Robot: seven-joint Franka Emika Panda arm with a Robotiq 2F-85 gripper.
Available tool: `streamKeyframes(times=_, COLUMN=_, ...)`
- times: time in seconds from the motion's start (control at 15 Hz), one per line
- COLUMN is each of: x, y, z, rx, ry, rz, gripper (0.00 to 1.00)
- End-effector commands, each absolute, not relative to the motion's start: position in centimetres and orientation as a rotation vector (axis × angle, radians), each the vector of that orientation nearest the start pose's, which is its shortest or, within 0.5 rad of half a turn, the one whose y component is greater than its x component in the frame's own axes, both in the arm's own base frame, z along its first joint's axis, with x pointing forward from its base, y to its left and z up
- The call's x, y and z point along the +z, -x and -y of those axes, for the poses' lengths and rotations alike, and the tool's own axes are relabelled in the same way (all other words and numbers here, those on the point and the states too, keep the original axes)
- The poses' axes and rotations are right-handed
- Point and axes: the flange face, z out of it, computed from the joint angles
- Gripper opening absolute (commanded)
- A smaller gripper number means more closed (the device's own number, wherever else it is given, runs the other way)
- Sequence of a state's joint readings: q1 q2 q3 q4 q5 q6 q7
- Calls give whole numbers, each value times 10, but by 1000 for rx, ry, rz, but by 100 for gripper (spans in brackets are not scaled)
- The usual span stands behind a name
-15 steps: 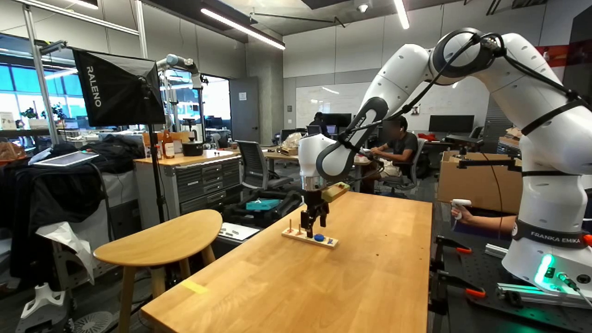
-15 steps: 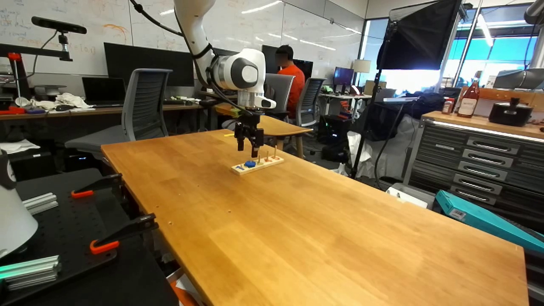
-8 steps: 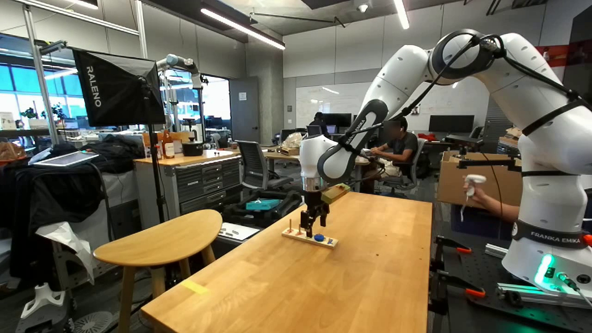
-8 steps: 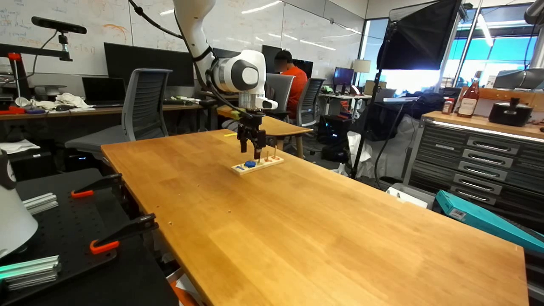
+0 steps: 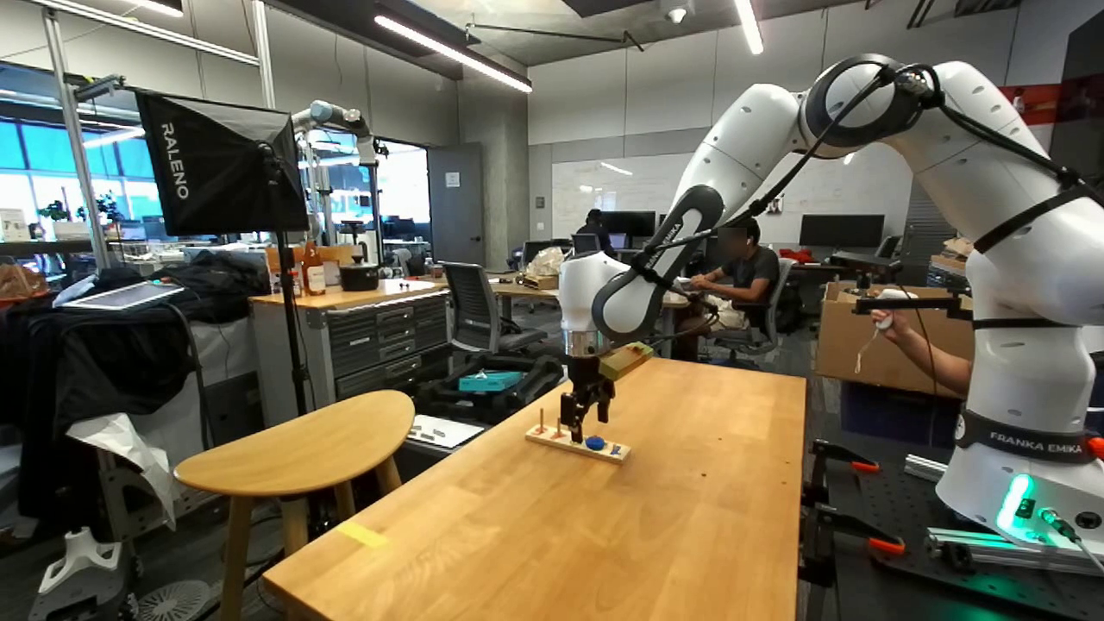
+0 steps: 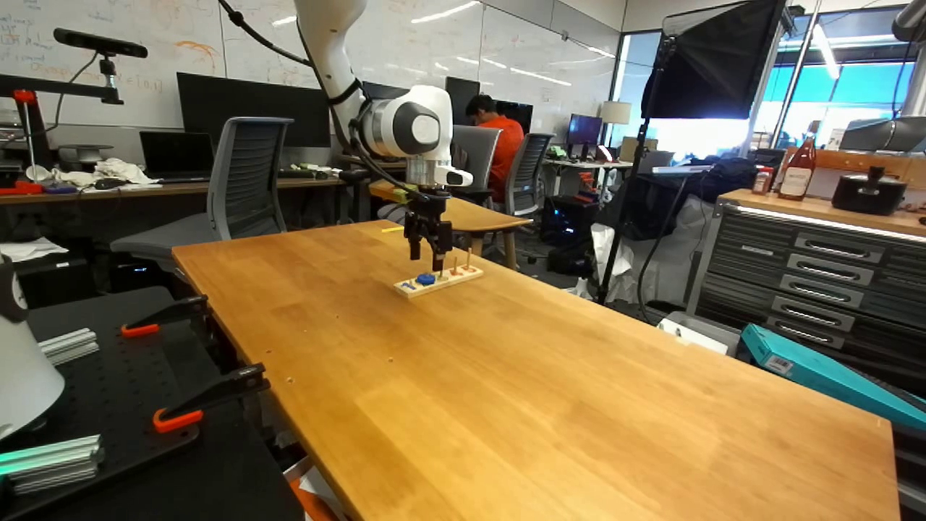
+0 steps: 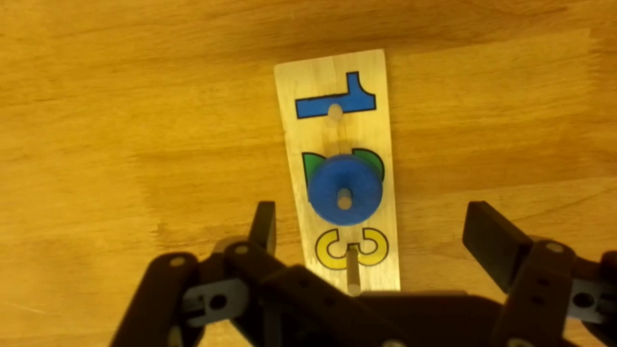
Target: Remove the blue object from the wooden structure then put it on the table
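Round blue disc [image 7: 337,178], peg [image 7: 344,199] poking through, sat on wooden strip [image 7: 312,136], gripper [image 7: 371,219] spread wide, white controller [image 5: 881,318] now lifted higher

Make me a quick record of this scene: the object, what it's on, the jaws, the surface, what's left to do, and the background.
Object: blue disc threaded on a peg, partly covering a green marking
Base: wooden pegboard strip; blue 1 and yellow 3 visible, disc between them
Jaws: open, flanking the strip in the wrist view
Surface: long light-wood tabletop
Left to do: lift the disc off, set it on the tabletop
Background: RALENO softbox, rounded wooden side table
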State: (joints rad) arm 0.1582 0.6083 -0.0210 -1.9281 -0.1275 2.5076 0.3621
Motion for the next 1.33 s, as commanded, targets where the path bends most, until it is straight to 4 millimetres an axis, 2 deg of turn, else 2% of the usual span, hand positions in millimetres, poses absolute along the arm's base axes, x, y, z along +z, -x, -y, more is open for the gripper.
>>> streamKeyframes(times=0.0, x=163, y=-616, z=-82, rx=-12, ry=3216, rz=-206, gripper=100)
streamKeyframes(times=0.67, x=144, y=-617, z=-74, rx=35, ry=3210, rz=-242, gripper=100)
streamKeyframes(times=0.73, x=144, y=-618, z=-72, rx=20, ry=3207, rz=-237, gripper=76)
streamKeyframes(times=0.87, x=145, y=-620, z=-71, rx=-11, ry=3193, rz=-243, gripper=66)
streamKeyframes(times=1.27, x=145, y=-623, z=-67, rx=-20, ry=3161, rz=-285, gripper=18)
